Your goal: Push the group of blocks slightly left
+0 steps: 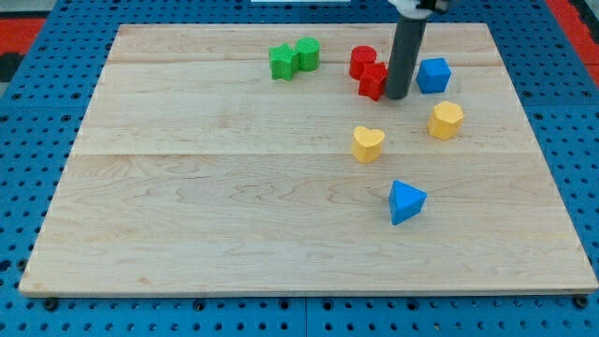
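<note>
Tip point(397, 96) of my smooth dark rod, no fingers on it, touching red block point(373, 81), red cylinder point(362, 60) behind, blue cube point(433, 75) right, pale wood-grain tabletop point(206, 206).

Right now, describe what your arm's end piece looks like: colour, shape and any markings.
My arm ends in a straight, dark grey cylindrical rod, smooth and without visible markings or cables. At the view's top it meets a white fitting, mostly cut off by the frame. My tip is plain and blunt, the same dark colour as the rod.
</note>
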